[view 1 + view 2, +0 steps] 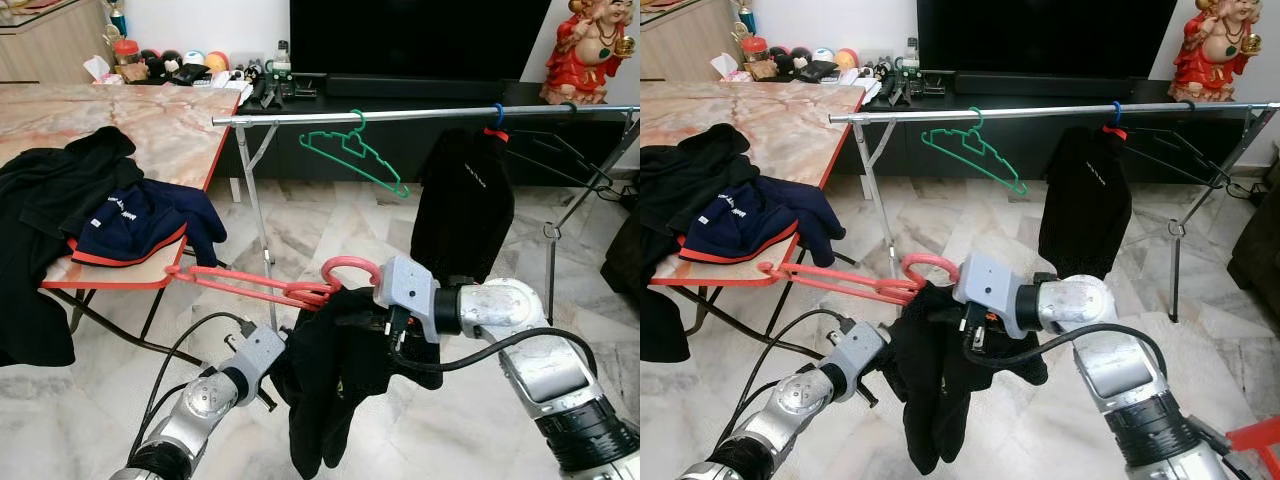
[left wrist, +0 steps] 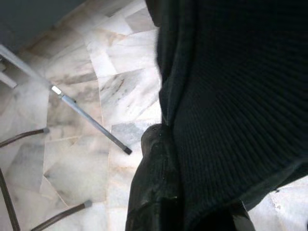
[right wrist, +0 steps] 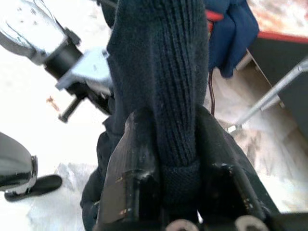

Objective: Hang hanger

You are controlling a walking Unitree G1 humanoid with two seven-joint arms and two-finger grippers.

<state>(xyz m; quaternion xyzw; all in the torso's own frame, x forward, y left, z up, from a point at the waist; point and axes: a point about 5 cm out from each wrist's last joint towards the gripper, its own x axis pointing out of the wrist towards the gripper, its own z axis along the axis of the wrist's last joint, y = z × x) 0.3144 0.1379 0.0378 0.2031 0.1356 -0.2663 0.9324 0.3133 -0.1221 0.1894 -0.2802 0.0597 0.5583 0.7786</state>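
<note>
A soft, floppy black garment (image 1: pixel 335 385) on the stiff pink hanger (image 1: pixel 270 287) is pinched in the right hand (image 3: pixel 166 159); the left hand's (image 1: pixel 262 352) grip cannot be told. The hook is judged the better hold.

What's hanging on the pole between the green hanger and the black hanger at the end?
A black garment hangs there on a blue-hooked hanger, between the green hanger and the black hanger on the rail, seen in both eye views.

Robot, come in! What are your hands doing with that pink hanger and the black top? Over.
Right gripper shut on black garment. Left gripper against the same garment, grip unclear. Pink hanger tangled at garment's top, below the rail. Green hanger and hung black shirt already on rail.
</note>
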